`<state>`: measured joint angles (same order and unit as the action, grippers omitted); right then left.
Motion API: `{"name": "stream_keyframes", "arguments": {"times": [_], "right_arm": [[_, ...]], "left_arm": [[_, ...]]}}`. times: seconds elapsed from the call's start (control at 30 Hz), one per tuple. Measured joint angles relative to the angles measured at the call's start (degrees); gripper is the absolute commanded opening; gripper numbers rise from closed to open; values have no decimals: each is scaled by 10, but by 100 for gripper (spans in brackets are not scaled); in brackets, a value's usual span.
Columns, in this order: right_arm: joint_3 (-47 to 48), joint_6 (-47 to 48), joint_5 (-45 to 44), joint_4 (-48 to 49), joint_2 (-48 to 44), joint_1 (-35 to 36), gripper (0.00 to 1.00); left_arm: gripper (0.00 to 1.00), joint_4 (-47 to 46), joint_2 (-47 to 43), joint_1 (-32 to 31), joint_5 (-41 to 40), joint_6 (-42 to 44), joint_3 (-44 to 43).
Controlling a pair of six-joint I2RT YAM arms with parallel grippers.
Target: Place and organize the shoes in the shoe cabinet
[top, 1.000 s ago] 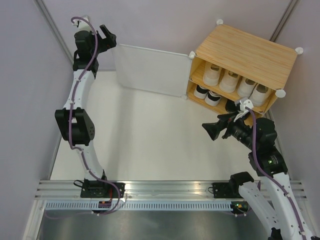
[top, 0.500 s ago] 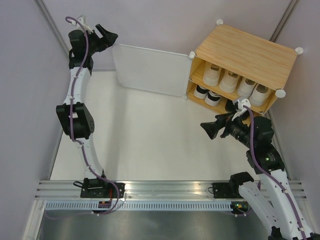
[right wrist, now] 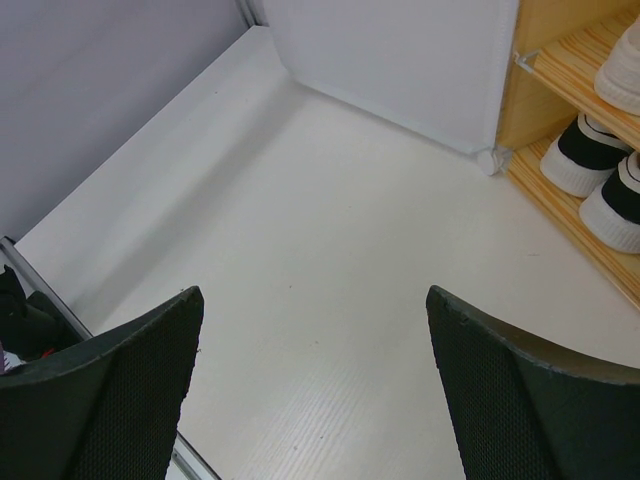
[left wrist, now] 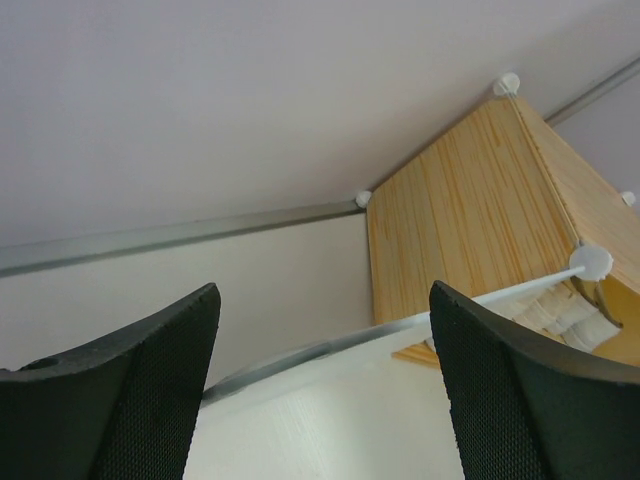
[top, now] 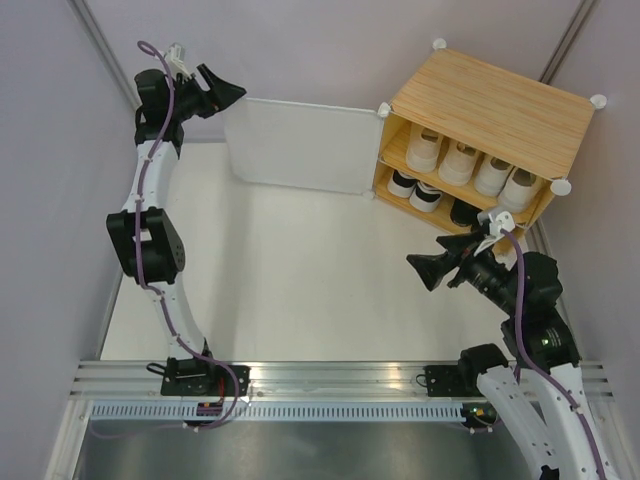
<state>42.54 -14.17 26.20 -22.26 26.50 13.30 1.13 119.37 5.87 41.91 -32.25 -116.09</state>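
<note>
1. The shoe cabinet (top: 490,120) sits in the far right corner of the table (top: 300,290). Its open front faces my arms, so both shelves can be reached.
2. The shoes (top: 465,160) are inside. Four pale ones stand in a row on the upper shelf (right wrist: 565,65). A black-trimmed pair (right wrist: 600,170) and a black shoe (top: 463,212) are on the lower shelf (right wrist: 590,250). I see none loose on the table, so I judge the stowing done.
3. The door panel (top: 300,145) stands swung out along the far edge, toward the far left corner. I think closing it is what remains.
4. My left gripper (top: 225,92) is up at the panel's free end, jaws spread wide and empty. The panel's top rail runs between the fingers in the wrist view. It looks lined up to swing the door; I cannot tell if it touches.
5. My right gripper (top: 432,270) hovers near the right edge, before the cabinet, jaws wide and holding nothing. It may sit in the door's sweep, so I would pull it back first.
</note>
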Motion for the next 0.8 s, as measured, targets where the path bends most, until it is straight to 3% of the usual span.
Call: {"name": "stream_keyframes", "arguments": {"times": [0.23, 0.53, 0.63, 0.8], "right_arm": [[7, 6, -6, -46, -44, 0, 95], [67, 33, -25, -105, -87, 0, 95], [90, 39, -32, -122, -100, 0, 95], [116, 46, -40, -134, -115, 1, 96]], "left_arm": [[88, 3, -92, 3, 59, -2, 138], [93, 33, -314, -38, 111, -7, 375], [95, 74, -413, -82, 101, -5, 439], [100, 117, -546, -210, 91, -8, 491]]}}
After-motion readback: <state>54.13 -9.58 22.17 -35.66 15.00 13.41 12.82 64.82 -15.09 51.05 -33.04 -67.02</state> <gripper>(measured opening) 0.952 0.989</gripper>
